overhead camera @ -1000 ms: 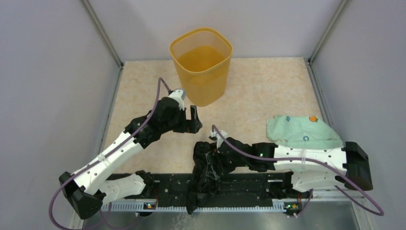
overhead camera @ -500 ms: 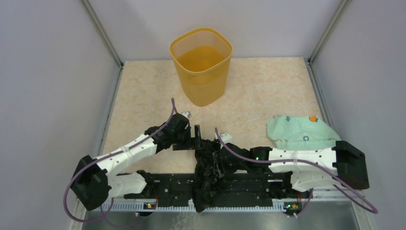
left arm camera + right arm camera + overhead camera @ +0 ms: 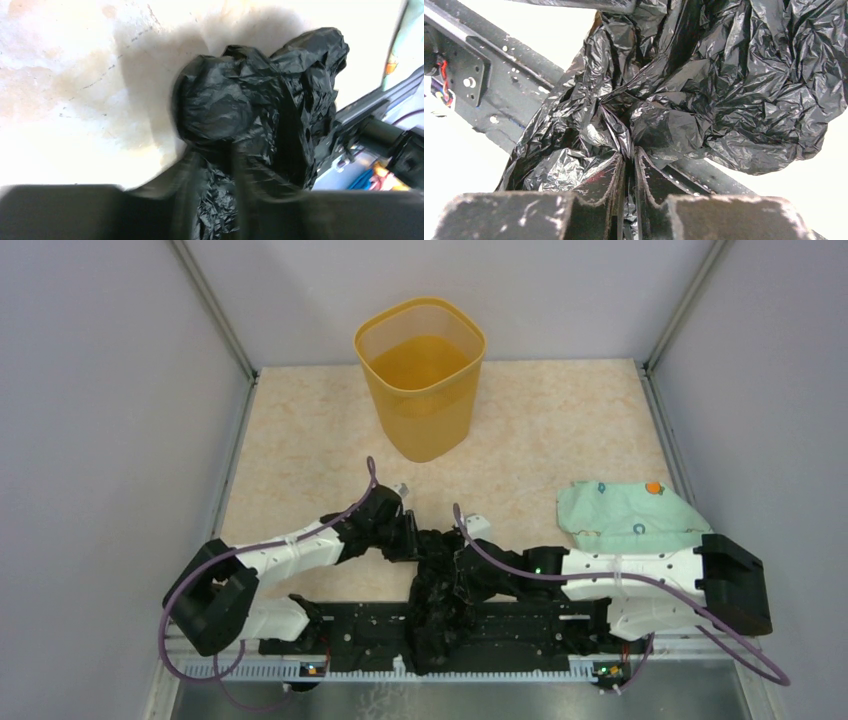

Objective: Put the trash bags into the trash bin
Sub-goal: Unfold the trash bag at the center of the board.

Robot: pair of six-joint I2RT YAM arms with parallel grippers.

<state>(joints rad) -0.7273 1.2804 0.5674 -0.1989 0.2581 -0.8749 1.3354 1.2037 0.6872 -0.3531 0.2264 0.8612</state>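
The black trash bag [image 3: 440, 590] lies crumpled at the near edge of the table, partly draped over the black base rail. My right gripper [image 3: 630, 154] is shut on a thin fold of the bag [image 3: 724, 90], jaws almost together. My left gripper [image 3: 215, 160] reaches into the bag [image 3: 235, 95] from the left. Its blurred fingers stand apart astride loose plastic that does not look squeezed. In the top view the left gripper [image 3: 412, 537] is at the bag's upper left and the right gripper [image 3: 455, 572] is buried in its middle. The yellow trash bin [image 3: 420, 375] stands upright and empty at the back.
A pale green patterned cloth [image 3: 625, 510] lies on the table to the right, just behind the right arm. The black base rail [image 3: 540, 625] runs along the near edge under the bag. Grey walls close in both sides and the back.
My left arm came down from beside the bin to the bag, and its jaws have narrowed. My right jaws closed onto a fold of the bag. The bag bunched up slightly.
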